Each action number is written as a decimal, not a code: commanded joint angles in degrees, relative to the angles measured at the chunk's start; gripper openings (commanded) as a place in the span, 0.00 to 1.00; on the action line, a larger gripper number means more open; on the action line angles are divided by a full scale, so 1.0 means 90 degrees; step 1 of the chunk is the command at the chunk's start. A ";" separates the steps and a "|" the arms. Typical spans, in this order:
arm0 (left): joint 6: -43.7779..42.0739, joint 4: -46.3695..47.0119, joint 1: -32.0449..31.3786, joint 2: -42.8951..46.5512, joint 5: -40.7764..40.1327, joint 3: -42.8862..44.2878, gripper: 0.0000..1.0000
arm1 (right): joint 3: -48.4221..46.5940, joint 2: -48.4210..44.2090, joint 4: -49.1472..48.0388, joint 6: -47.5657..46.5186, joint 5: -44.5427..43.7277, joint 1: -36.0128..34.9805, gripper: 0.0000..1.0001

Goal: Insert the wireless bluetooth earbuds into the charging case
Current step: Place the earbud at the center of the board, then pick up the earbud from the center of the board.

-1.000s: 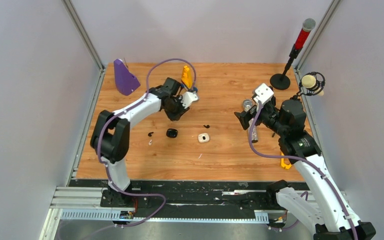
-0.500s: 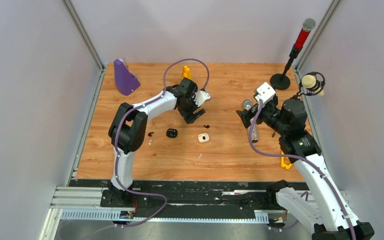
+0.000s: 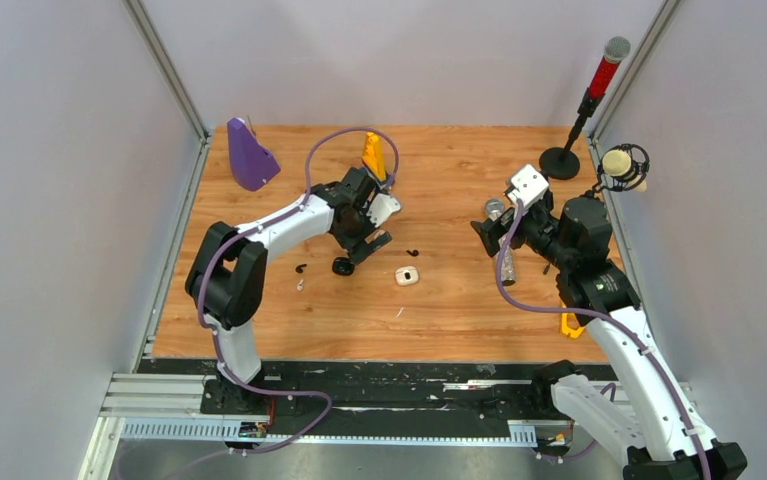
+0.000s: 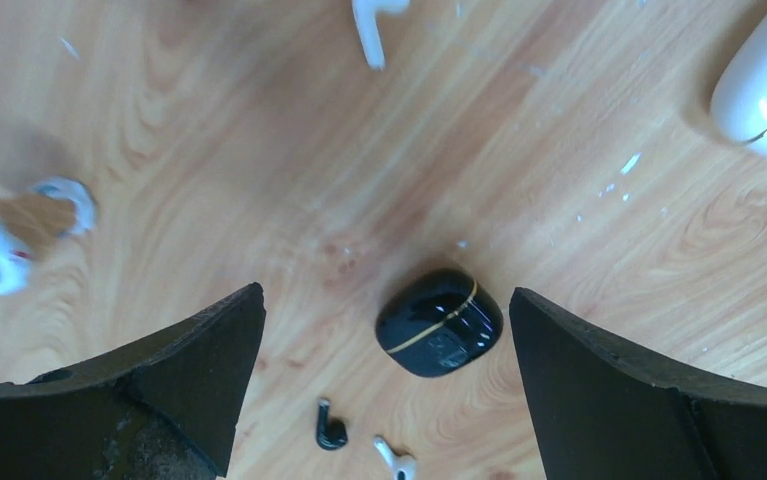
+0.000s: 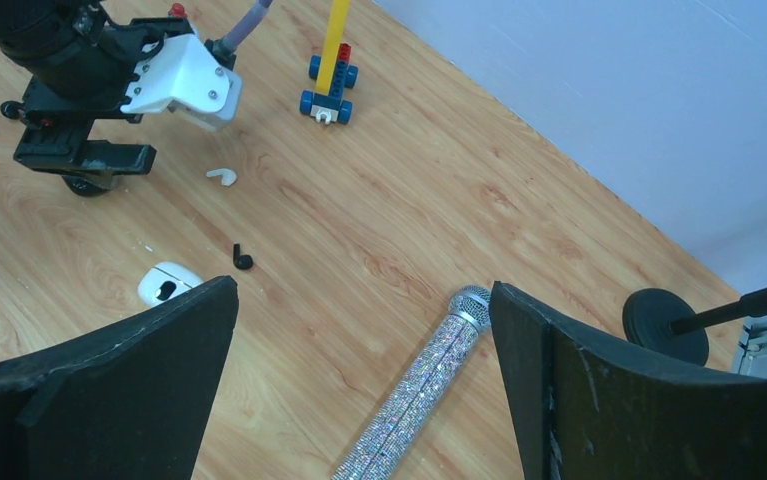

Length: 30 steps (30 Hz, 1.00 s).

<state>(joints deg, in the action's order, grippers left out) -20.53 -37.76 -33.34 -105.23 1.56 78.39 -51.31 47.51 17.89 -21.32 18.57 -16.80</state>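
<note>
A glossy black charging case (image 4: pixel 439 322) with a gold seam lies shut on the wood, between and below the fingers of my open left gripper (image 4: pixel 384 293). Just left of the case lie a black earbud (image 4: pixel 330 428) and a white earbud (image 4: pixel 396 460). From above, the left gripper (image 3: pixel 359 243) hovers over the black case (image 3: pixel 342 267). A white case (image 3: pixel 406 276) sits to its right, with another black earbud (image 3: pixel 412 251) beyond it. Another white earbud (image 5: pixel 221 177) lies by the left wrist. My right gripper (image 5: pixel 364 288) hangs open and empty above a glitter microphone (image 5: pixel 414 390).
A purple block (image 3: pixel 250 155) stands at the back left and a yellow toy (image 3: pixel 372 155) on blue wheels behind the left gripper. A microphone stand (image 3: pixel 560 160) with a red microphone (image 3: pixel 607 65) is at the back right. A yellow piece (image 3: pixel 570 325) lies near the right arm.
The left gripper has gone from shut to open. It swung right, then came back towards me over the black case. The right arm has stayed put.
</note>
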 commanded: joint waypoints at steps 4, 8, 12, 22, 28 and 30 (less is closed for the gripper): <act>0.0455 -0.0313 0.0339 0.0081 0.0068 -0.0247 1.00 | 0.0101 -0.0064 -0.0308 -0.0053 0.0107 0.0020 1.00; 0.0040 -0.0225 0.0969 0.0794 0.0522 -0.0594 1.00 | 0.0119 -0.0065 -0.0308 -0.0042 0.0227 0.0014 1.00; -0.0154 -0.0229 0.1580 0.1328 0.0422 -0.0924 1.00 | 0.0126 -0.0045 -0.0308 -0.0072 0.0280 -0.0007 1.00; -0.0203 0.0162 0.2062 0.0853 0.0144 -0.1627 0.72 | 0.0135 -0.0129 -0.0303 -0.0064 0.0270 -0.0070 1.00; -0.0160 0.0254 0.2147 0.0659 0.0149 -0.1721 0.59 | 0.0135 -0.0190 -0.0307 -0.0043 0.0290 -0.0069 1.00; -0.0151 0.0253 0.2159 0.0635 0.0179 -0.1740 0.56 | 0.0135 -0.0205 -0.0307 -0.0041 0.0290 -0.0075 1.00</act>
<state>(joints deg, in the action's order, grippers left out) -21.56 -37.43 -14.46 -99.72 2.63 62.57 -50.46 46.57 17.61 -21.37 20.10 -17.15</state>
